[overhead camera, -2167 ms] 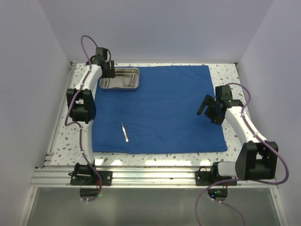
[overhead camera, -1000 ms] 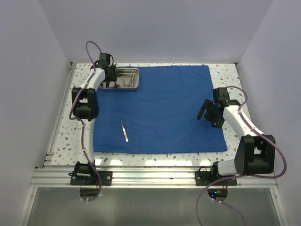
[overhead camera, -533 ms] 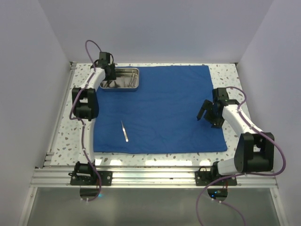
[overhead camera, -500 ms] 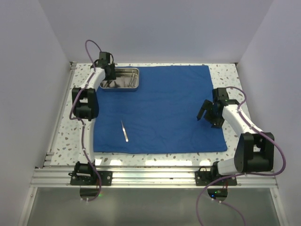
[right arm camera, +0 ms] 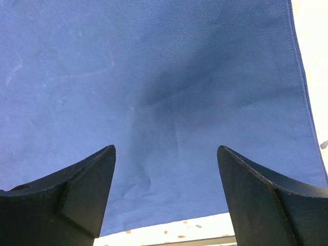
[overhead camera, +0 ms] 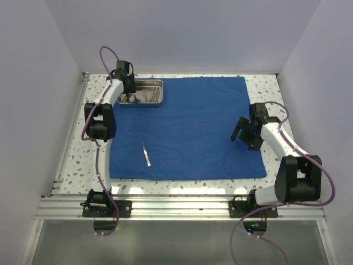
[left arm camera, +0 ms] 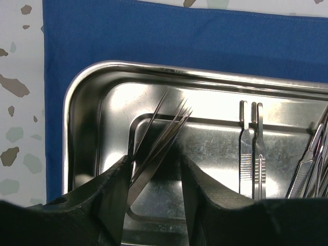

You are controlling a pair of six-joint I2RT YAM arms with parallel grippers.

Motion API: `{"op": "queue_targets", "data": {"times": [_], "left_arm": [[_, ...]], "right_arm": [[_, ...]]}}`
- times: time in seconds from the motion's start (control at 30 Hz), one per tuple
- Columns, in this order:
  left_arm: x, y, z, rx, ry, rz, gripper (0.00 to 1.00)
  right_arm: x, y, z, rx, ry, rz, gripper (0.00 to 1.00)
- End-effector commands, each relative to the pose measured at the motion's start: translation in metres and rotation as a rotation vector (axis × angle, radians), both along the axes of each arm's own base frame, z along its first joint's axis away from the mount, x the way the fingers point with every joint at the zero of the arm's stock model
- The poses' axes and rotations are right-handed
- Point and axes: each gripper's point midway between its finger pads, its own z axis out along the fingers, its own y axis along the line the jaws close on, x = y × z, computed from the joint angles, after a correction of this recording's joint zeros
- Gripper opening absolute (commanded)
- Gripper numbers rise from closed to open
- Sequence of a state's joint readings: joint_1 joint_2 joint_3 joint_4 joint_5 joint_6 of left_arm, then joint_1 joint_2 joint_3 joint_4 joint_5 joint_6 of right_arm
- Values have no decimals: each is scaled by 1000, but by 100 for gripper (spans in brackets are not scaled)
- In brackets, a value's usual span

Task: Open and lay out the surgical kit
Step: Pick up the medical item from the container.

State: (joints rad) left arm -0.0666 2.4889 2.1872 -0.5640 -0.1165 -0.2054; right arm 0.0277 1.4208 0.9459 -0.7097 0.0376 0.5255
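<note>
- The blue cloth point(overhead camera: 193, 127) lies open and flat in the middle of the speckled table point(overhead camera: 259, 88).
- The steel tray point(overhead camera: 161, 94) sits on the cloth's upper left corner.
- Inside the tray's left end lie the thin tweezers point(left arm camera: 161, 130), pointing up and to the right in the left wrist view.
- More steel tools point(left arm camera: 251, 154) lie in the tray's right half.
- The other tweezers point(overhead camera: 146, 154) lie alone on the lower left part of the cloth.
- The left gripper point(left arm camera: 154, 164) is down in the tray, partly open.
- Its fingers point(left arm camera: 113, 205) stand one on each side of the thin tweezers. The left one touches them, and a dark gap shows on the other side.
- The right gripper point(right arm camera: 165, 151) hangs over the cloth's right side, wide open, with nothing in it.
</note>
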Motion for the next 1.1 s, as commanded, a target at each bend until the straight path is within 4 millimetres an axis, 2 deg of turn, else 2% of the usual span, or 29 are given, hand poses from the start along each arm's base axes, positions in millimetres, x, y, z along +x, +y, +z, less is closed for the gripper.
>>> {"op": "queue_targets", "data": {"times": [0.0,0.57,0.97,1.07], "left_arm": [[15,-1,13,-20,-62,23,47],[11,-12,8,-30,-51,7,33],[3,-21,-6,-40,-18,-10,0],[5,-22,-2,-37,-27,-15,0]], "right_arm": [[7,-4,3,-26,-17,17,84],[1,-3,-3,-21,-3,12,84],[0,-3,-3,-22,-2,5,84],[-1,-4,-2,-23,-7,3,83]]}}
